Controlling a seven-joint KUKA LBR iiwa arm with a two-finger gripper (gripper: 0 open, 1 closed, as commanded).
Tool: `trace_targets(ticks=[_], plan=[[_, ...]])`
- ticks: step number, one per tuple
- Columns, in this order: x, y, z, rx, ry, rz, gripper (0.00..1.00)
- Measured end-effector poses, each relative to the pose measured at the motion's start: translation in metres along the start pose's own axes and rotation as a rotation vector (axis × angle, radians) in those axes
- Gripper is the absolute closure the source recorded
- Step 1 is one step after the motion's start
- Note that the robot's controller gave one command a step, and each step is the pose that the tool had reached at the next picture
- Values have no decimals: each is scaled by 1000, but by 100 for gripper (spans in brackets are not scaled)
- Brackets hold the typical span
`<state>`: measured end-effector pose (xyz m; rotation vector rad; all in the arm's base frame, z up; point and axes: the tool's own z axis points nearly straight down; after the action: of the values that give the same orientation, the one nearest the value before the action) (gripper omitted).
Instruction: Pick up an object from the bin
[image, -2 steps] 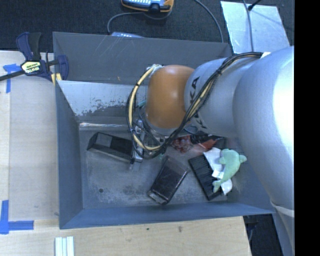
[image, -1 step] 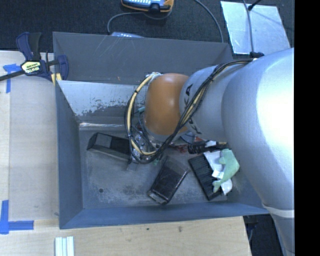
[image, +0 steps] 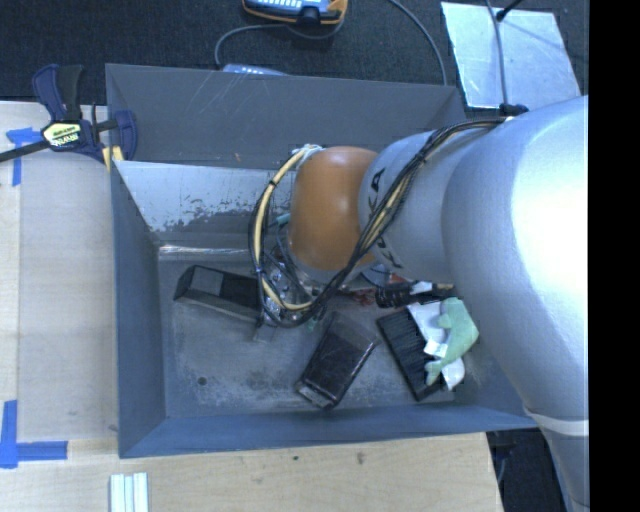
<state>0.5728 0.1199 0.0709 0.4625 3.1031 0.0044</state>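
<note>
My gripper (image: 270, 312) hangs below the arm's orange cover, low over the middle-left of the bin floor. It sits at the right end of a flat black rectangular block (image: 215, 289) that lies slanted at the left; whether it touches the block I cannot tell. A second black rectangular slab (image: 335, 366) lies tilted just right of and below the gripper, apart from it.
At the right lies a black ridged brush-like piece (image: 404, 347) with a white and pale green cloth (image: 450, 338) bunched on it. A thin dark red-and-black stick (image: 405, 295) lies above them. The arm and its cables cover the back right of the bin.
</note>
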Motion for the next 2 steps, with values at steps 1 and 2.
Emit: trace_targets(ticks=[1,2], plan=[[0,0,0,0,0,1,100],[0,0,0,0,0,1,100]])
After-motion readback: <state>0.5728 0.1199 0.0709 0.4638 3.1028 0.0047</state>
